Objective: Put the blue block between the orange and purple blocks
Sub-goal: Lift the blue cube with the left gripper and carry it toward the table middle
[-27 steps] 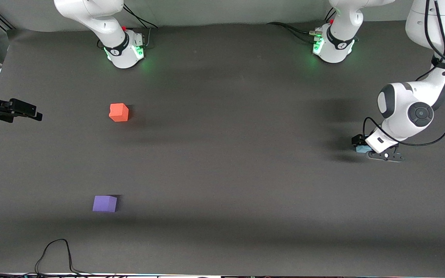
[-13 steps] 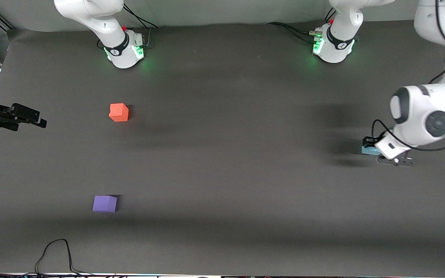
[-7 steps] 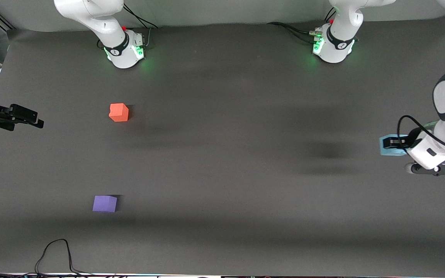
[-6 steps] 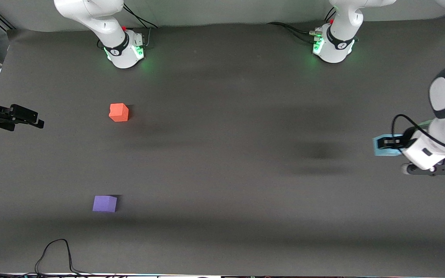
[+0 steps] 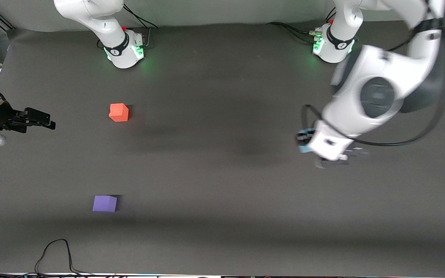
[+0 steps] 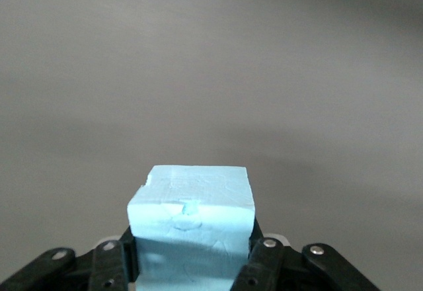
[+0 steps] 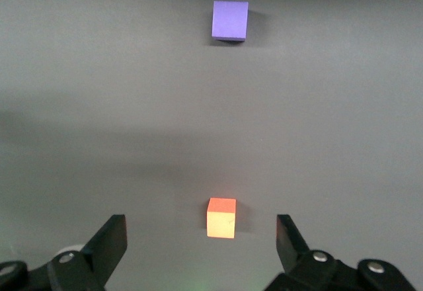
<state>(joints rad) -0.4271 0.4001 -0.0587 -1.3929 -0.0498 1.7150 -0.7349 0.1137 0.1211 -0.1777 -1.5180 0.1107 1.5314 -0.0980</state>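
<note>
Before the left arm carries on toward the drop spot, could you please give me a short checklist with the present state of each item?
1. Left gripper shut on the blue block: ok.
2. Blue block off the table, over its bare middle: ok.
3. Gap between the orange block and purple block free of objects: ok.
4. Both target blocks resting flat on the table: ok.
5. Right gripper open, waiting at the right arm's end of the table: ok.
6. Block sits square in the jaws: ok.

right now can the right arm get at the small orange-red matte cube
Probably yes. The right hand is open and empty at the right arm's end of the table, with the small orange-red matte cube close by on bare mat; nothing lies between them.
</note>
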